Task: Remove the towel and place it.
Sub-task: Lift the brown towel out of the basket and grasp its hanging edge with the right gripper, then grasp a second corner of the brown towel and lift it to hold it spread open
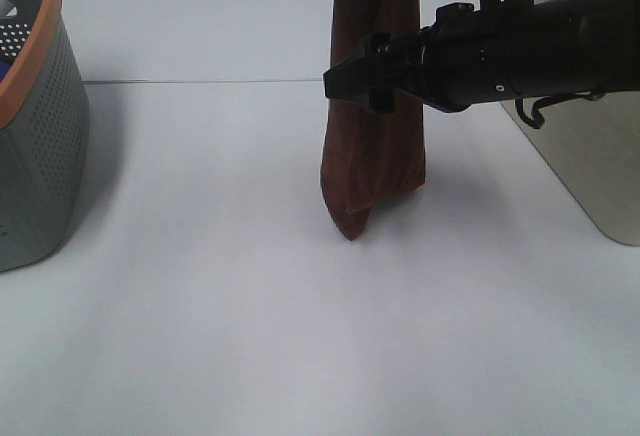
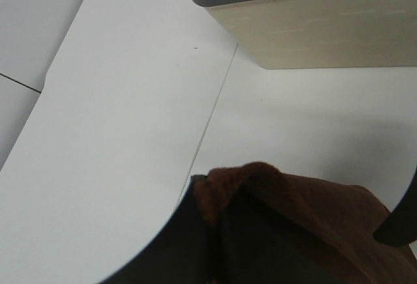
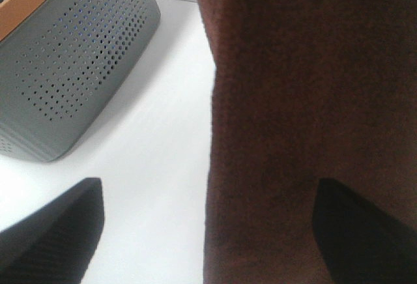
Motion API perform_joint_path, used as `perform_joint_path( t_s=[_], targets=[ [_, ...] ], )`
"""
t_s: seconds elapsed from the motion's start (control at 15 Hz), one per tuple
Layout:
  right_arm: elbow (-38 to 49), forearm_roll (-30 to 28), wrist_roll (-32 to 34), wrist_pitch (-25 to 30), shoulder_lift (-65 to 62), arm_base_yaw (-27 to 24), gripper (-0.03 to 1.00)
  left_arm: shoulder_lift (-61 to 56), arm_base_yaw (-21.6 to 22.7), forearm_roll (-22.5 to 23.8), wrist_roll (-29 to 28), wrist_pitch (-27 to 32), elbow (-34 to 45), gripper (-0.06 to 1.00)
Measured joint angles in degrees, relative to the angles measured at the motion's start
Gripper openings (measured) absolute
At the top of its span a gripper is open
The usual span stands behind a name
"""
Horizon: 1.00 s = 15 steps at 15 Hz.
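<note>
The right arm (image 1: 560,41) is seen as a thick matte black tube marked with one small pale dot (image 1: 498,86), with a thin bent black wire (image 1: 533,112) hung beneath, narrowing into the right gripper (image 1: 350,78) of blunt, finely textured black fingers (image 3: 55,232), while only dark curved edges are shown of the left gripper (image 2: 296,215).

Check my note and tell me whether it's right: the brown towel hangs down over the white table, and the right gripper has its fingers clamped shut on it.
One thing is wrong: the right gripper is not clamped shut. The right wrist view shows its fingers spread wide apart, with the towel hanging in front of them. The rest stands: the brown towel hangs down over the white table.
</note>
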Motion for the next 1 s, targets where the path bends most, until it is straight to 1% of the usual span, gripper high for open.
perform_joint_path(
  t_s=[0.13, 0.33, 0.4, 0.47, 0.8, 0.93, 1.0],
  targets=[
    [0.00, 0.00, 3.04, -1.26, 0.00, 0.00, 0.76, 0.00, 0.46, 0.80, -3.21, -1.49, 0.00, 0.00],
    [0.00, 0.00, 5.39, -2.06, 0.00, 0.00, 0.76, 0.00, 0.46, 1.55, -4.13, -2.75, 0.00, 0.00],
    [0.00, 0.00, 6.13, -5.10, 0.00, 0.00, 0.76, 0.00, 0.46, 1.66, -4.30, -3.32, 0.00, 0.00],
    [-0.17, 0.00, 6.70, -6.25, 0.00, 0.00, 0.76, 0.00, 0.46, 1.66, -4.35, -3.61, 0.00, 0.00],
    [-3.90, 0.00, 6.82, -7.22, 4.81, 0.00, 0.76, 0.00, 0.46, 1.66, -5.44, -3.78, 0.00, 0.00],
    [-3.95, 0.00, 6.70, -9.00, 6.93, 0.00, 0.76, 0.00, 0.46, 1.83, -5.56, -3.78, 0.00, 0.00],
    [-3.78, 0.00, 6.19, -10.71, 8.02, 0.00, 0.76, 0.00, 0.46, 1.89, -5.56, -3.78, 0.00, 0.00]
  ],
)
